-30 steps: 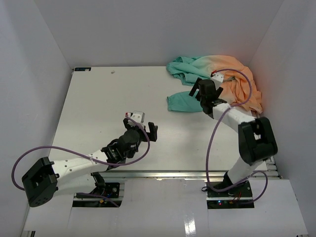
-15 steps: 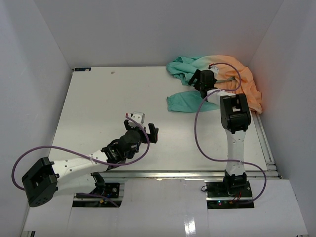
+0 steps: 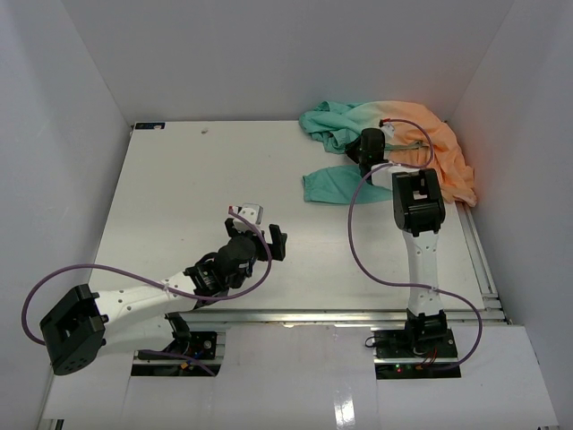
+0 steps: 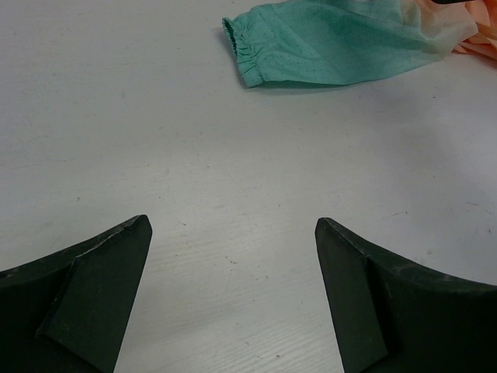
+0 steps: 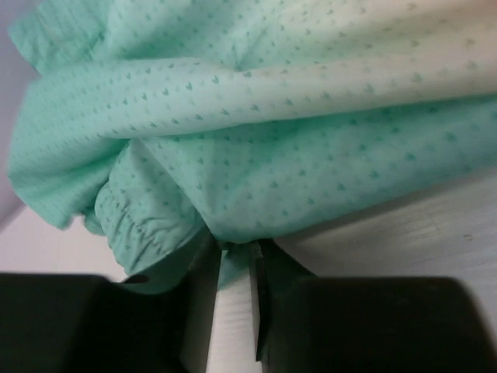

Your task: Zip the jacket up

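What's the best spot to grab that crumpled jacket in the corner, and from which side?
Probably the teal sleeve, which lies flat and sticks out of the bunched jacket. Pinch its gathered cuff, a thicker ridge than the thin cloth. Come down from the left side, where the table leaves room.

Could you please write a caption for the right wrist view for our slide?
Right gripper, jaws almost together, pinching a teal fold of the jacket over the white table.
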`<action>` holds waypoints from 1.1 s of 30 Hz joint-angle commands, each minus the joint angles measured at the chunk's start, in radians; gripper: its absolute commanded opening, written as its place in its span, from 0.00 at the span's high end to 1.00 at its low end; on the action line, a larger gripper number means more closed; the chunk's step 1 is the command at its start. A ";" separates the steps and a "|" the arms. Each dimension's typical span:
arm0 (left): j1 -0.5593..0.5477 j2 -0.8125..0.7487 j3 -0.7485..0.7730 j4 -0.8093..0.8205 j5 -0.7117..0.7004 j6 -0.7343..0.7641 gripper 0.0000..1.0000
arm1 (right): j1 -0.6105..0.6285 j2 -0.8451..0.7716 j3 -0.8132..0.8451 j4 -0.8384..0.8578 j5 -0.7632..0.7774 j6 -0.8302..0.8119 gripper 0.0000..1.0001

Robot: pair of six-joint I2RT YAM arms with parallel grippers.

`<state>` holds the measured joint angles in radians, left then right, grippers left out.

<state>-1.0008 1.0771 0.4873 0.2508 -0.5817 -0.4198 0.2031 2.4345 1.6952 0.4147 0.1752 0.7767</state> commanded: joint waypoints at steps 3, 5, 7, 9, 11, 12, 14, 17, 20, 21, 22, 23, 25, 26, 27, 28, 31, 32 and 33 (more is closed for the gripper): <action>-0.002 -0.004 0.031 0.001 -0.034 -0.010 0.02 | -0.014 -0.058 -0.115 0.084 -0.200 -0.071 0.92; -0.002 -0.031 0.023 0.018 0.003 0.001 0.06 | -0.014 -0.131 -0.258 0.201 -0.346 -0.081 0.92; -0.002 -0.066 0.002 0.054 0.060 0.017 0.08 | -0.003 -0.221 -0.408 0.253 -0.473 -0.079 0.92; -0.001 -0.090 -0.019 0.089 0.077 0.033 0.08 | 0.037 -0.377 -0.567 0.254 -0.582 -0.080 0.92; 0.000 -0.086 0.018 0.040 0.046 0.004 0.08 | 0.088 -0.537 -0.794 0.278 -0.556 -0.085 0.92; 0.001 -0.079 0.052 -0.005 0.036 -0.015 0.08 | 0.120 -0.634 -0.936 0.296 -0.529 -0.091 0.92; 0.002 -0.063 0.113 -0.108 0.045 -0.054 0.08 | 0.208 -0.791 -1.161 0.329 -0.430 -0.080 0.92; 0.004 -0.040 0.184 -0.157 0.142 -0.044 0.07 | 0.316 -1.008 -1.437 0.399 -0.301 -0.026 0.92; 0.007 0.022 0.267 -0.205 0.193 -0.006 0.07 | 0.376 -1.248 -1.577 0.298 -0.221 -0.026 0.88; 0.007 0.071 0.292 -0.228 0.195 0.008 0.07 | 0.395 -1.298 -1.605 0.282 -0.180 -0.023 0.85; 0.009 0.110 0.320 -0.236 0.209 0.030 0.07 | 0.410 -1.377 -1.651 0.280 -0.145 -0.012 0.76; 0.010 0.147 0.351 -0.249 0.232 0.053 0.07 | 0.419 -1.456 -1.695 0.275 -0.118 -0.004 0.66; 0.014 0.233 0.422 -0.302 0.297 0.090 0.07 | 0.422 -1.611 -1.744 0.206 -0.080 -0.009 0.43; 0.014 0.280 0.462 -0.331 0.326 0.101 0.07 | 0.423 -1.687 -1.735 0.134 -0.050 -0.023 0.33; 0.014 0.313 0.486 -0.344 0.345 0.108 0.08 | 0.423 -1.738 -1.717 0.067 -0.020 -0.039 0.29; 0.014 0.344 0.507 -0.351 0.369 0.115 0.09 | 0.423 -1.786 -1.698 -0.001 0.017 -0.052 0.28; 0.014 0.445 0.555 -0.362 0.455 0.135 0.10 | 0.421 -1.909 -1.631 -0.148 0.135 -0.060 0.27; 0.014 0.489 0.566 -0.363 0.486 0.142 0.10 | 0.421 -1.932 -1.632 -0.162 0.159 -0.058 0.27; 0.014 0.518 0.585 -0.364 0.508 0.148 0.10 | 0.420 -1.937 -1.633 -0.167 0.176 -0.054 0.26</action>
<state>-0.9897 1.5054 1.0056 -0.0502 -0.2254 -0.3225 0.6231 0.5537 0.0447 0.4169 0.1703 0.7349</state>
